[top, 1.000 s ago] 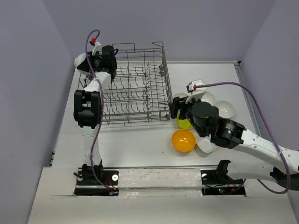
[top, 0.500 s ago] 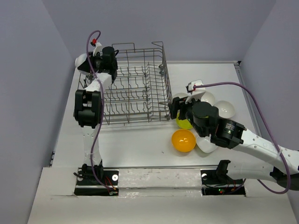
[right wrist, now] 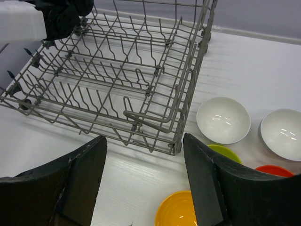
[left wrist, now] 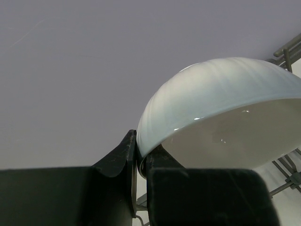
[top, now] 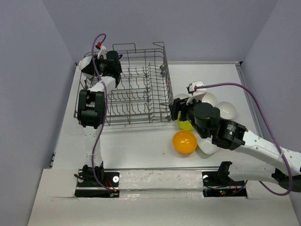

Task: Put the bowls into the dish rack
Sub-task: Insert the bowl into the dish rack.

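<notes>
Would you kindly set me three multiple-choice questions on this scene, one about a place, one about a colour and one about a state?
1. Where is the yellow bowl?
A) on the table beside the rack
B) inside the rack
C) held in the air

2. What colour is the bowl in the left pincer?
A) red
B) white
C) green

3. How does the right pincer stand?
A) open and empty
B) shut on a green bowl
C) shut on a rack wire

Answers:
1 A, it sits on the table just off the rack's corner.
2 B, a white rim is clamped in it.
3 A, its jaws stand wide apart with nothing between them.
</notes>
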Robot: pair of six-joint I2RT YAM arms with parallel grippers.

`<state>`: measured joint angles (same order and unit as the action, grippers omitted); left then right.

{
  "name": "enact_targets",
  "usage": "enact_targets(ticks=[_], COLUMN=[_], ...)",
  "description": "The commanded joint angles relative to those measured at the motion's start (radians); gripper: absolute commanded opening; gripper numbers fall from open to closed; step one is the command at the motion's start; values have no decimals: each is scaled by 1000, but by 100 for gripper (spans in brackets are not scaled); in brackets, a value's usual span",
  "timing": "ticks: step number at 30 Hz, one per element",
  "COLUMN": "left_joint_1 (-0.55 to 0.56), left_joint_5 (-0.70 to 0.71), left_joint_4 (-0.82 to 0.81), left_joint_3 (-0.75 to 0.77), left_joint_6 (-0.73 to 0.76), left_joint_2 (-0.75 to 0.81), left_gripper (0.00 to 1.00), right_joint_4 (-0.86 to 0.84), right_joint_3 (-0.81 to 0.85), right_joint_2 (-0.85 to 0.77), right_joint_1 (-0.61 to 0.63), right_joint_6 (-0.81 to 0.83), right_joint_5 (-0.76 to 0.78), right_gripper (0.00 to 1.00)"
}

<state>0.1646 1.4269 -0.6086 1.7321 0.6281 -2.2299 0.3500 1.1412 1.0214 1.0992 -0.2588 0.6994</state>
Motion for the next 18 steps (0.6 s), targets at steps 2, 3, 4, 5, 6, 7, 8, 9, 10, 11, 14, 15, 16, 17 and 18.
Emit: enact_targets(ticks=[2, 3, 4, 5, 6, 7, 8, 9, 10, 11, 14, 15, 16, 17, 18], left_joint_1=[3, 4, 6, 6, 6, 7, 12, 15, 16, 18, 29, 33, 35, 36, 36], left_joint_5=[69, 72, 75, 82, 86, 89, 90, 90, 99, 105, 119, 116, 115, 116, 118], left_joint_4=[-463, -553, -647, -743, -998, -1149, -1406, -1471, -1470, -1470, -1468, -1461, -1455, -1455, -1470], left_joint_3=[-63, -69, -69, -69, -46, -16, 25, 141, 182, 199, 181, 179, 187, 198, 223], left_joint_6=[294, 376, 457, 554, 665, 799, 1086, 1221, 1283, 1311, 1271, 1257, 1259, 1266, 1295], left_joint_2=[3, -7, -17, -54, -80, -109, -188, -233, -264, -287, -260, -258, -264, -269, -273], left_gripper=[0, 0, 0, 0, 0, 0, 0, 0, 0, 0, 0, 0, 0, 0, 0], right_joint_4=[-42, -43, -43, -43, -43, -43, -43, -42, -42, -43, -40, -40, -40, -39, -39], right_joint_3=[-1, -3, -3, -3, -4, -5, -6, -6, -6, -6, -9, -11, -12, -14, -14], right_joint_2=[-20, -20, -20, -21, -21, -21, -23, -23, -23, -23, -23, -24, -26, -26, -27], right_joint_1=[1, 1, 1, 1, 1, 1, 1, 1, 1, 1, 1, 1, 1, 1, 1], right_joint_6=[-7, -7, -7, -8, -8, -7, -10, -10, -10, -10, -10, -10, -8, -8, -8], right_joint_5=[0, 0, -1, -1, -1, -1, -3, -3, -5, -6, -3, 2, 3, 3, 3], right_gripper=[72, 72, 72, 72, 72, 72, 72, 72, 72, 72, 72, 72, 72, 72, 72])
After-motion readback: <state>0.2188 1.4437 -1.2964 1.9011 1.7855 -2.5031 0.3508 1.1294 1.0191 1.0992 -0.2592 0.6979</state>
